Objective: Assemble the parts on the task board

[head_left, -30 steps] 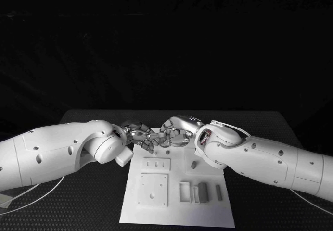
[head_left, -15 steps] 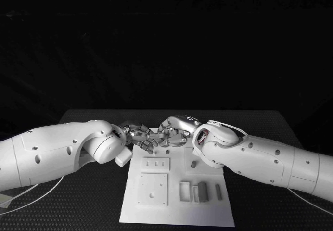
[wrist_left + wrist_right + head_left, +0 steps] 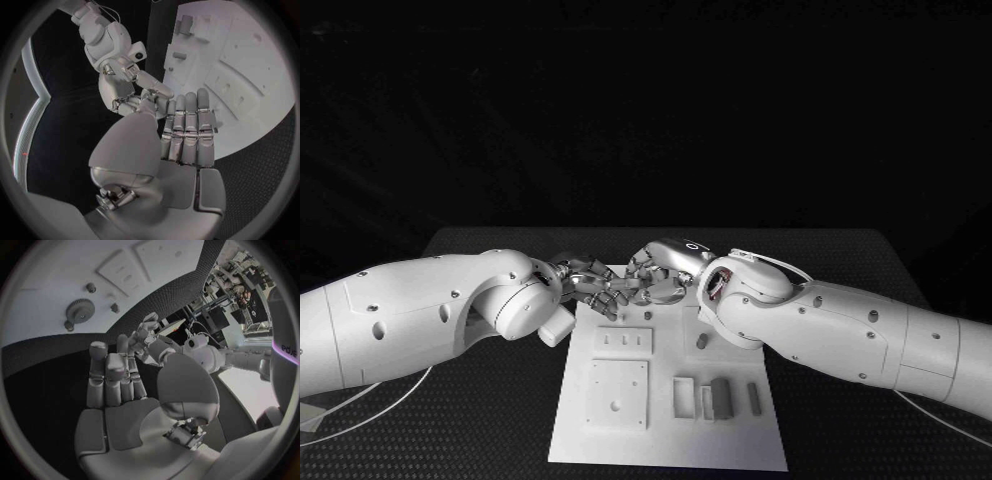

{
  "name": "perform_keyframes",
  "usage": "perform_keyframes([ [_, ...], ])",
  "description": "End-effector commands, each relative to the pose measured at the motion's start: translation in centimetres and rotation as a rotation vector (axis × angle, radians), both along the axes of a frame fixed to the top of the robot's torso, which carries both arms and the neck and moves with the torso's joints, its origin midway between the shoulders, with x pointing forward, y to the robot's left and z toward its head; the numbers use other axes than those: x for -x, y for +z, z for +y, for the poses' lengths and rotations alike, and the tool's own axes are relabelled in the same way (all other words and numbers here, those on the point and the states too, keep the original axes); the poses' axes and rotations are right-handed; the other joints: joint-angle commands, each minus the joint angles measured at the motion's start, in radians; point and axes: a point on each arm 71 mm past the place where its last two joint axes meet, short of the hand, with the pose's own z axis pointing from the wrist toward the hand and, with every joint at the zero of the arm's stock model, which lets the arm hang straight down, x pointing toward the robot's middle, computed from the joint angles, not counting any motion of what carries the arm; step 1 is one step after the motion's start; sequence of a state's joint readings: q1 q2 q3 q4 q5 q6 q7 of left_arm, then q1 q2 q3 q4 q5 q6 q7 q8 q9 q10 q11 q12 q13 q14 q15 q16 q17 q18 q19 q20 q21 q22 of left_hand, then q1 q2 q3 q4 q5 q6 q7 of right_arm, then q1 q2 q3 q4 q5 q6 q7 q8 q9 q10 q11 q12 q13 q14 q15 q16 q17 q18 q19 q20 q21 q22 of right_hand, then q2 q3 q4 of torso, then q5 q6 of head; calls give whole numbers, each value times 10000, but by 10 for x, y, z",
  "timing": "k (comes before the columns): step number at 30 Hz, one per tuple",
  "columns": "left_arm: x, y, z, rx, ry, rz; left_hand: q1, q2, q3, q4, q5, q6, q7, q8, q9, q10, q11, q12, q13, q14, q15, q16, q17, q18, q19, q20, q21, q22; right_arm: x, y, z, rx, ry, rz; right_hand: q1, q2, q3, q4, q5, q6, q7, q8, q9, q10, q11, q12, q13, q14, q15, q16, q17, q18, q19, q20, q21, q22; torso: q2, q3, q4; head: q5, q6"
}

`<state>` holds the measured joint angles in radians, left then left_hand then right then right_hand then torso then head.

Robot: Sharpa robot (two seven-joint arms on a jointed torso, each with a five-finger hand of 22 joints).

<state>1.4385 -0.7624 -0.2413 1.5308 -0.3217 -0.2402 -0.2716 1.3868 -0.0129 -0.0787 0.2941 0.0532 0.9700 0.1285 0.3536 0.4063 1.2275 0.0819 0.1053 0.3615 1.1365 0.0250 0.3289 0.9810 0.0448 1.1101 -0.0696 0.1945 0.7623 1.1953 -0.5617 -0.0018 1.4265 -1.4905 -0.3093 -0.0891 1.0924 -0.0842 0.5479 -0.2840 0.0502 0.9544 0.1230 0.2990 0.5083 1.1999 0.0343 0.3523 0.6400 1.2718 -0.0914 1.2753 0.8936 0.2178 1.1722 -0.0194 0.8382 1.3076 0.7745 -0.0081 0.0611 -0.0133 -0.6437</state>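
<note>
The white task board lies lengthwise in the middle of the table. My left hand and right hand meet over its far end, fingertips close together or touching. In the left wrist view my left hand has its fingers stretched flat side by side, nothing in the palm, and the right hand reaches toward its thumb. The right hand has its fingers bent and holds nothing I can see. A grey gear and small pegs sit on the board.
Near the board's front right stand a grey block, a white frame and a slim bar. A small peg stands mid-board. A square holed plate and a slotted plate lie on the left side.
My right arm has shifted slightly left. The left hand's fingers have shifted a little. The board's parts have not moved.
</note>
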Motion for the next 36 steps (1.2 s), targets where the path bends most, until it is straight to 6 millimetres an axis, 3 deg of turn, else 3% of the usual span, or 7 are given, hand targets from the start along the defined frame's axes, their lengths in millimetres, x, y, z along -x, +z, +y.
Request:
perform_keyframes([
  [1,1,2,-4,148,-177,-38,160,100,37,-7,-34,70,-20,42,3,75,-28,51,40,87,0,-37,33,100,69,-24,68,20,1,-2,2,200,177,69,-126,10,-30,-4,21,11,46,-38,14,528,-161,-37,13,-91,-3,-32,14,440,-16,-62,-12,137,-3,-8,9,-6,-21],
  [8,-1,2,-2,134,-61,-126,892,237,1076,0,-36,264,-88,81,47,238,-88,58,262,219,-39,-47,215,59,166,-60,106,141,3,-4,3,246,240,208,-141,18,-31,-1,21,18,43,-37,17,537,-164,-42,22,-91,-5,-34,17,440,-16,-62,-14,137,1,-11,6,-3,-26],
  [29,-3,2,-4,112,-57,-72,326,47,1686,-23,-18,333,-105,-3,80,272,-102,-85,555,140,-63,115,302,14,79,-112,132,428,3,-5,1,316,199,262,-154,29,-25,-9,22,26,39,-38,20,546,-167,-57,37,-92,-9,-40,22,440,-21,-64,-19,137,1,3,1,27,-67],
  [32,-3,2,-4,110,-61,-50,457,60,1864,-36,210,402,-145,-3,95,318,-127,-102,632,156,-83,165,287,17,81,-129,140,496,3,-5,1,326,190,265,-155,28,-25,-10,22,27,39,-39,20,546,-168,-59,39,-93,-9,-41,23,440,-21,-64,-19,137,-1,4,5,28,-72],
  [36,-3,2,-4,122,-38,-70,712,127,1960,-77,1116,542,-232,6,148,435,-178,-131,809,163,-113,288,280,12,75,-158,171,671,3,-5,2,329,190,268,-157,27,-24,-12,21,27,39,-40,20,547,-168,-62,42,-93,-9,-42,24,440,-22,-65,-20,138,-1,-5,0,27,-76],
])
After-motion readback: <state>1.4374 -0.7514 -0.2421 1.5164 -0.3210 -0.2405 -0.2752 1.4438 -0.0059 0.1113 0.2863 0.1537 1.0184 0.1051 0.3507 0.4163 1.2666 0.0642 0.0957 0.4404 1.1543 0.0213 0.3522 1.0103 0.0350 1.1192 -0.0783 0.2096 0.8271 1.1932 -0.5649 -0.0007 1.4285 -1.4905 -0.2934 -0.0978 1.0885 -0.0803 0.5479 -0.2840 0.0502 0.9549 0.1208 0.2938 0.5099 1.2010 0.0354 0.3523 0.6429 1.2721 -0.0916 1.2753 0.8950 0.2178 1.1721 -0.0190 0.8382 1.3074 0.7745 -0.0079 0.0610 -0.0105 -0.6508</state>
